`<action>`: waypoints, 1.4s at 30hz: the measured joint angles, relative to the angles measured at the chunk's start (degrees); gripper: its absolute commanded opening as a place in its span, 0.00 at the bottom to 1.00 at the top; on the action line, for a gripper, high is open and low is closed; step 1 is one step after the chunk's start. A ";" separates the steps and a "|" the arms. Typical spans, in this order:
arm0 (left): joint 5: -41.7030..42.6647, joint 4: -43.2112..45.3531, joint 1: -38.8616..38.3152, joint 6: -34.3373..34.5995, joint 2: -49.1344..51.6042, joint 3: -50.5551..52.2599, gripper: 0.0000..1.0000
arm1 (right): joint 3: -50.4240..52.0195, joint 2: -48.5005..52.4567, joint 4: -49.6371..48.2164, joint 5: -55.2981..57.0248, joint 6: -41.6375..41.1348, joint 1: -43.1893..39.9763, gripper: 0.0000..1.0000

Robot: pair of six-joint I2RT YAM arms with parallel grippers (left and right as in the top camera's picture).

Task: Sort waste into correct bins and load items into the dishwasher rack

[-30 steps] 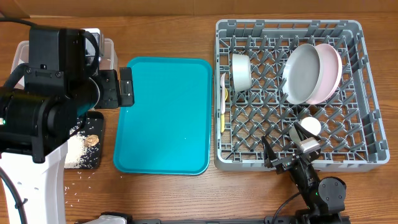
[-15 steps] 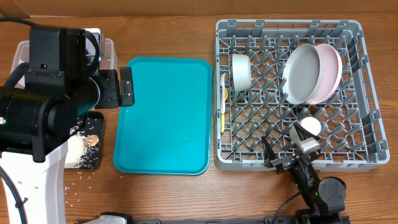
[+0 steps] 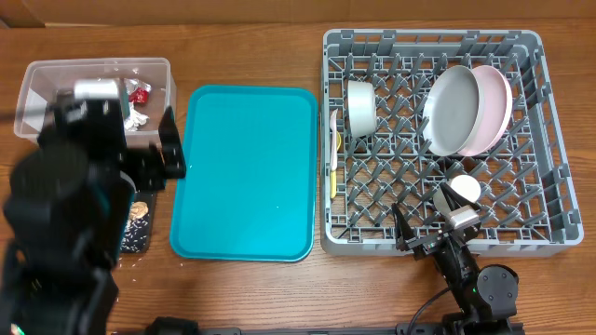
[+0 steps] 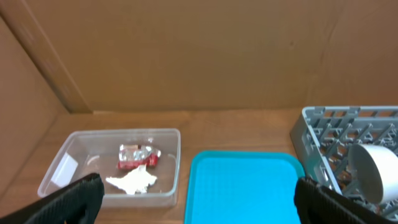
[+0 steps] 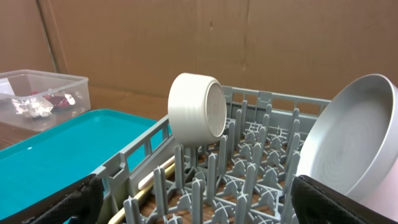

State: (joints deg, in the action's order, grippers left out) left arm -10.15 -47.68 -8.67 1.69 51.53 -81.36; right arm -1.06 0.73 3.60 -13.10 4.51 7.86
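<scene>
Napkin [image 4: 134,180] and foil wrapper [image 4: 138,155] in clear tub [image 4: 62,171], white cup [image 3: 463,190] in dishwasher rack [image 3: 428,37], left tool [image 4: 199,196] and right tool [image 5: 199,193] both gaping, empty. Reads as wrap-up; calls next for checking around half-hidden black tray [image 3: 149,240].

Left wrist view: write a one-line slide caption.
Clear tub holding napkin and foil wrapper, left of teal tray and rack.
</scene>
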 measured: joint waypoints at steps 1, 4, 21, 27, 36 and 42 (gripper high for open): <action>-0.02 2.32 0.00 -0.33 -2.75 4.11 1.00 | 0.00 0.00 0.11 0.00 -0.02 0.00 1.00; 0.11 10.27 0.00 -0.66 -13.29 20.55 1.00 | 0.00 0.00 -0.02 0.00 0.00 0.00 1.00; 5.49 30.80 3.52 -0.35 -50.38 65.18 1.00 | 0.00 0.00 0.07 0.00 0.00 0.00 1.00; 6.25 36.48 3.85 -0.07 -50.58 73.11 1.00 | 0.00 0.00 0.04 0.02 0.00 0.00 1.00; 6.75 43.45 3.85 0.04 -50.66 80.89 1.00 | 0.00 0.00 0.04 0.00 0.00 0.00 1.00; 6.75 43.45 3.85 0.04 -50.66 80.89 1.00 | 0.00 0.00 0.09 0.00 0.00 0.02 1.00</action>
State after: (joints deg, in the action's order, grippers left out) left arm -3.40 -4.23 -4.82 1.74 0.86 -0.47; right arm -1.06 0.73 3.68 -13.10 4.51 7.88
